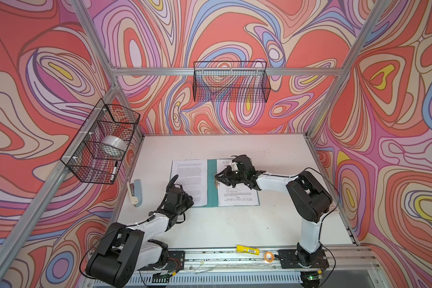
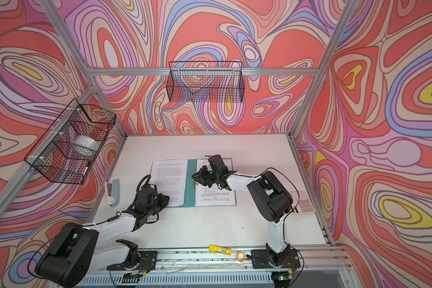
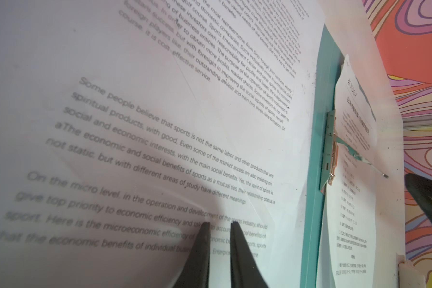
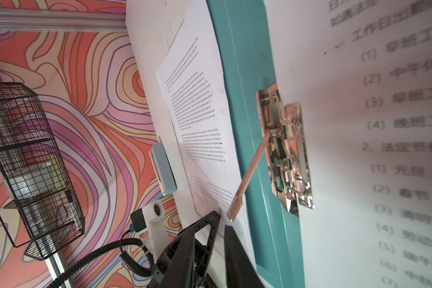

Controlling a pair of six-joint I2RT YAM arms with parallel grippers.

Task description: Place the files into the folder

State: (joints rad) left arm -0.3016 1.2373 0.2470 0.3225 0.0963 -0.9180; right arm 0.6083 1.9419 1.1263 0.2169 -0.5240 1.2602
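black fingertips (image 3: 203,239) of the left gripper (image 3: 219,225) are filling the near edge of the left wrist view. they are standing narrowly apart with nothing between them, bearing on the printed sheet (image 3: 160,124) that is lying on the folder's left flap. the right gripper (image 4: 221,222) is also showing only a slim gap, holding nothing, its tips hovering just beside the end of the raised lever (image 4: 249,172) of the metal clip (image 4: 287,149). the folder (image 1: 212,194) is lying open mid-table, with a second sheet (image 1: 237,197) resting on its right flap. two risks are looming: a nudged lever snapping down too soon, or the left tips dragging and creasing the sheet.
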